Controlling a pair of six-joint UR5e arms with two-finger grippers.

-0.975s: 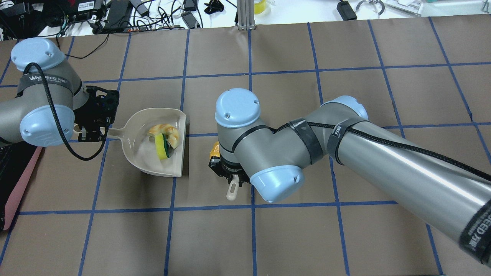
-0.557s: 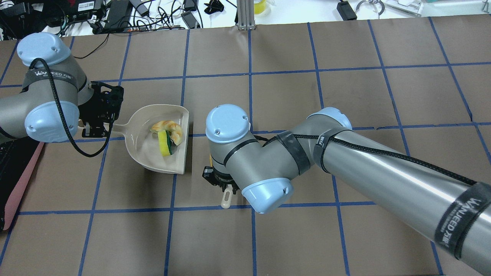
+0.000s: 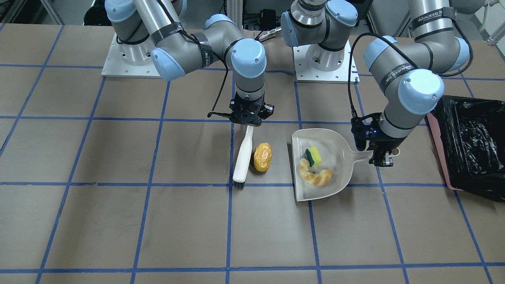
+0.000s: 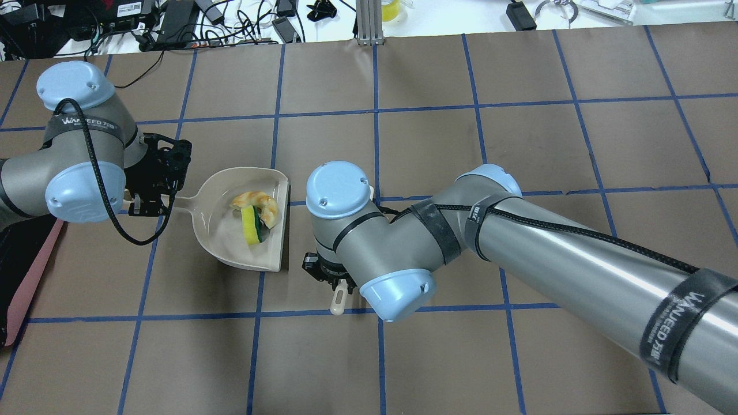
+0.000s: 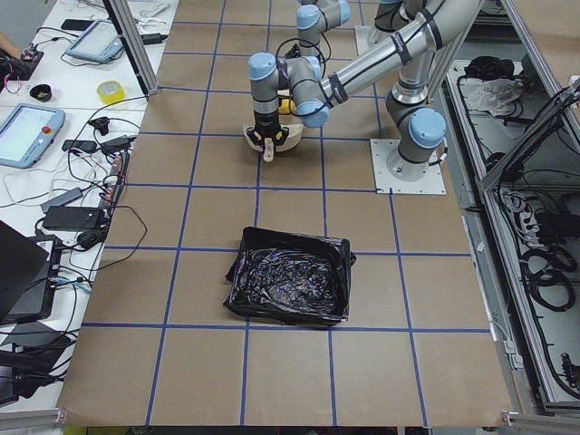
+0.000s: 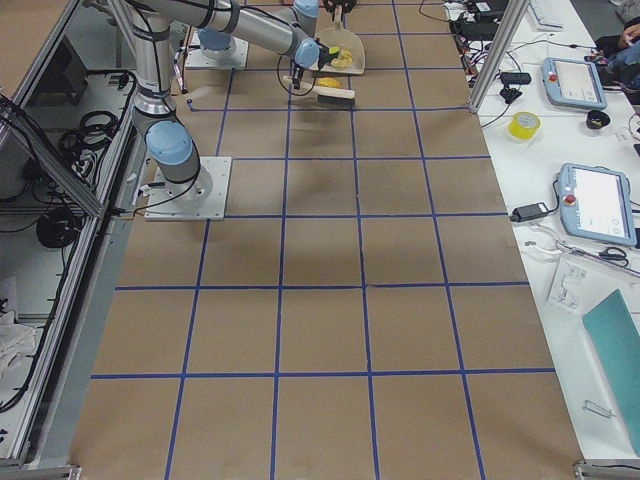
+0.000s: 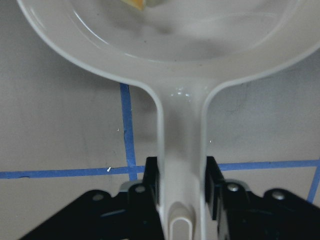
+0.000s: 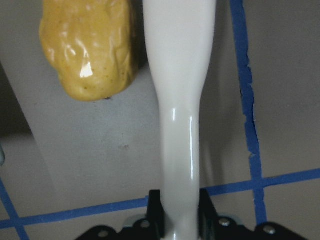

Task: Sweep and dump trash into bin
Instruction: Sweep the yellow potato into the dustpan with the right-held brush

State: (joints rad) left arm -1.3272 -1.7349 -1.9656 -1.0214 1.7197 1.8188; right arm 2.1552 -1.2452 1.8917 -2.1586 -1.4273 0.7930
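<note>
My left gripper (image 3: 380,152) is shut on the handle of the cream dustpan (image 3: 335,146), which is held up off the table; the wrist view shows the handle (image 7: 182,150) between the jaws. The tan croissant (image 3: 315,176) and the yellow-and-green sponge (image 3: 314,156) lie in the pan. My right gripper (image 3: 247,118) is shut on the handle of the cream brush (image 3: 242,157). The glossy potato lump (image 3: 262,156) lies on the table right beside the brush, between it and the pan's open mouth. It also shows in the right wrist view (image 8: 89,47).
The pink bin with its black bag (image 3: 473,146) stands on my left, beyond the dustpan's handle; its pink rim (image 4: 29,276) shows at the overhead view's left edge. Cables and devices lie past the far table edge (image 4: 173,23).
My right arm has moved only slightly with the brush, and now hides the potato in the overhead view. My left gripper has shifted the dustpan slightly right.
</note>
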